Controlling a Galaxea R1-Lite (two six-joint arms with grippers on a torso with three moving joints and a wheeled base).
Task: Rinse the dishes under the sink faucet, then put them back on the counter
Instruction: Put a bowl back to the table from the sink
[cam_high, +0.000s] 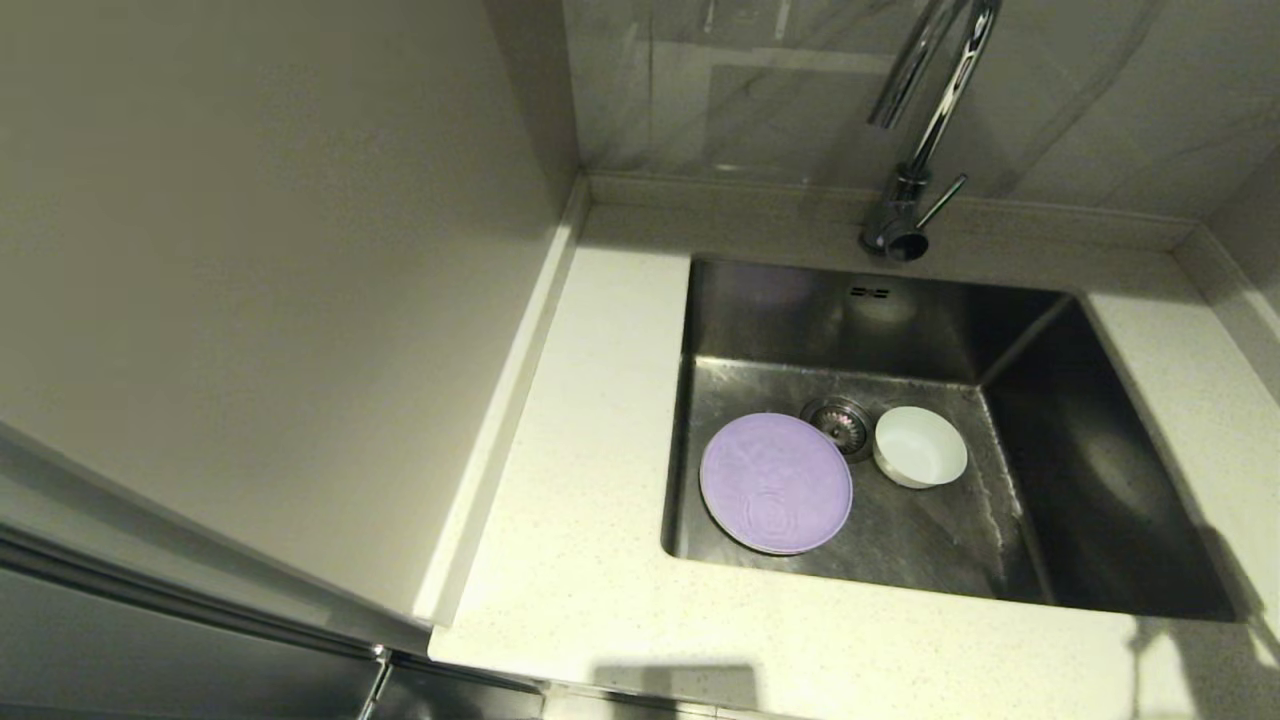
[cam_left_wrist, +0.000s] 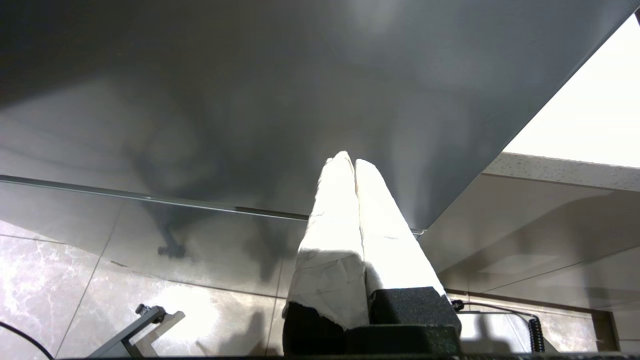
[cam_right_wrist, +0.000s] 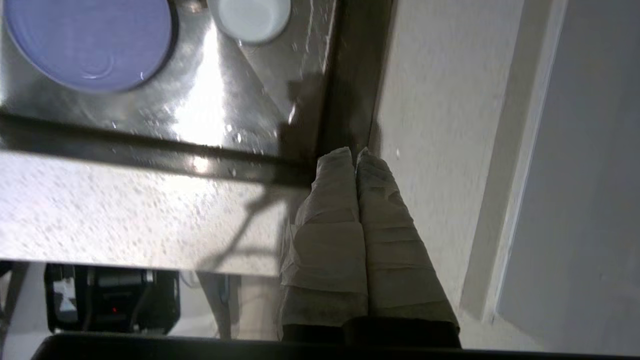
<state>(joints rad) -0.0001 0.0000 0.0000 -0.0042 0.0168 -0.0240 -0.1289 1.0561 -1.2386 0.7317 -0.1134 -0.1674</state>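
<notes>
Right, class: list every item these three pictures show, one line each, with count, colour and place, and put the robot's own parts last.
Plate: one, pale lavender, flat on the sink floor, left of the drain.
Bowl: one, white, upright on the sink floor, right of the drain.
Drain strainer: one, metal, between plate and bowl.
Sink: one, stainless steel, set in the counter.
Tap: one, chrome, behind the sink.
Counter: one, white speckled, around the sink.
Left pincer: one, white-wrapped, shut, below counter level, beside the cabinet front.
Right pincer: one, white-wrapped, shut, near the counter by the sink's near right corner.
</notes>
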